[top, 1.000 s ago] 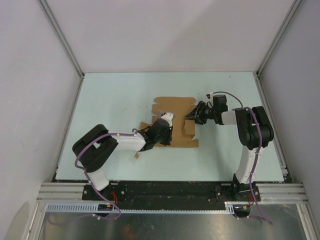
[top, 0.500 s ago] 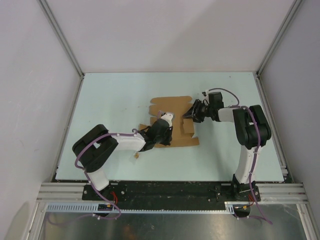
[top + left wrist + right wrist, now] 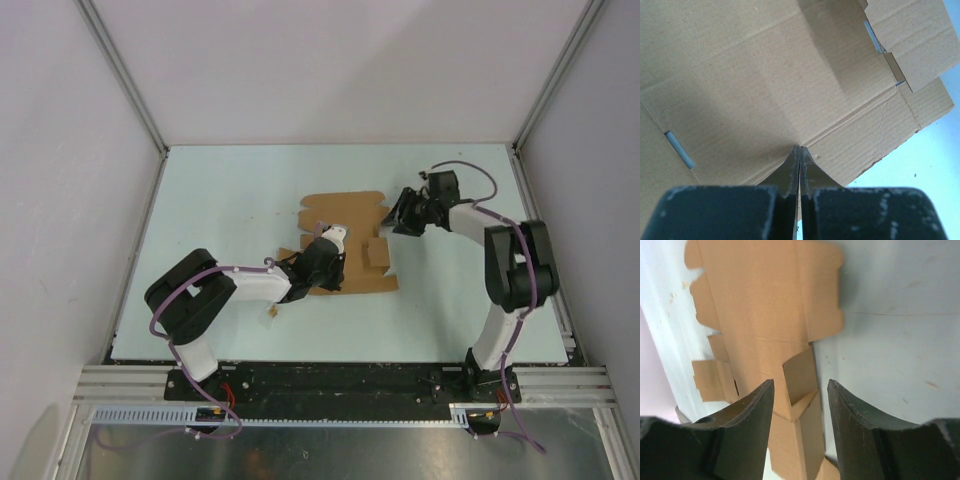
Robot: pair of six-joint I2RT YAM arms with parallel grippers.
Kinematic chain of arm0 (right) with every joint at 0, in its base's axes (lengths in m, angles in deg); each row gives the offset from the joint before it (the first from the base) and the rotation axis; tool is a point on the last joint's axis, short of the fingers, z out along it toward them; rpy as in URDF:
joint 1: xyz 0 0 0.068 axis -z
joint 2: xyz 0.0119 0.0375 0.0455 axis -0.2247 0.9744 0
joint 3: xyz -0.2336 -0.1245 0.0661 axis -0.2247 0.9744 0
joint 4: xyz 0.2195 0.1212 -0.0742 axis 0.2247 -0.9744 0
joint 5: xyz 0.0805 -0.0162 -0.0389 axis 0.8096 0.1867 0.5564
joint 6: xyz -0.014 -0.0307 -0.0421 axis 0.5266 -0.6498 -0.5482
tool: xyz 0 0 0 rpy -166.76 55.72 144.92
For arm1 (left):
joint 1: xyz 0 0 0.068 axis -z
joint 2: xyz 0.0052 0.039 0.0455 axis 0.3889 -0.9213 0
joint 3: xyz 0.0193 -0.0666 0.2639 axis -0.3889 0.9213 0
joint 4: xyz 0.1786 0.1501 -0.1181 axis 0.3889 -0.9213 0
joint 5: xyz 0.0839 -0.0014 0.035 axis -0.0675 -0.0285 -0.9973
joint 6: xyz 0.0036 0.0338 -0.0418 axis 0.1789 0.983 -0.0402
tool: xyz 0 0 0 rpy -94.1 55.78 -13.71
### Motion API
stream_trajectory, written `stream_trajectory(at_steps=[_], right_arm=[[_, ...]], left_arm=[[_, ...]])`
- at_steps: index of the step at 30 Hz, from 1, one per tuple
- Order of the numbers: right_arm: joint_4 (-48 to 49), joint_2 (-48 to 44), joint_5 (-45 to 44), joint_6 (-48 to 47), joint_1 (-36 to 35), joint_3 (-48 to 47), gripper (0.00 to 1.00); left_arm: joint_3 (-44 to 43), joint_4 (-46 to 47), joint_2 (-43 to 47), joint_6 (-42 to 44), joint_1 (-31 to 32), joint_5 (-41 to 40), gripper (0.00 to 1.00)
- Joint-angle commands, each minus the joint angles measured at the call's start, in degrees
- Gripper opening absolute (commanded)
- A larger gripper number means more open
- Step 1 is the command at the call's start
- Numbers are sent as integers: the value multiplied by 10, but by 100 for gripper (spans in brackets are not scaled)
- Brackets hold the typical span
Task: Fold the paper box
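Lying flat at the top view's centre, the paper box [image 3: 350,215] is judged light, thin and easily creased, best taken at a flap edge. The left tool [image 3: 799,150] is pressed together on it; the right tool [image 3: 800,387] is spread, empty, over its right edge.

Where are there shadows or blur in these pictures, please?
Top external: even light, sharp, hardly any shadow. Left wrist: a broad soft shadow band crosses the box; the left gripper is dark, with little detail. Right wrist: the right gripper looks dark and soft-edged, the box behind it sharper.
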Motion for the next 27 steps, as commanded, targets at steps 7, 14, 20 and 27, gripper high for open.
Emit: stream_trajectory(at_steps=[7,14,20,27], right_arm=[[-220,-165,-215,-29,58,38,53],[-205,-247,-186,-6,56,173,29],[-200,-286,-177,-5,14,223,13],[-145,-254,-166,-16,-18,246,11]], left_arm=[[10,-8,5,-3,-9,3,0],[6,-8,-1,-1,-9,6,0],[2,-8,-7,-1,-10,11,0],[-1,-11,-5,0,-10,12,0]])
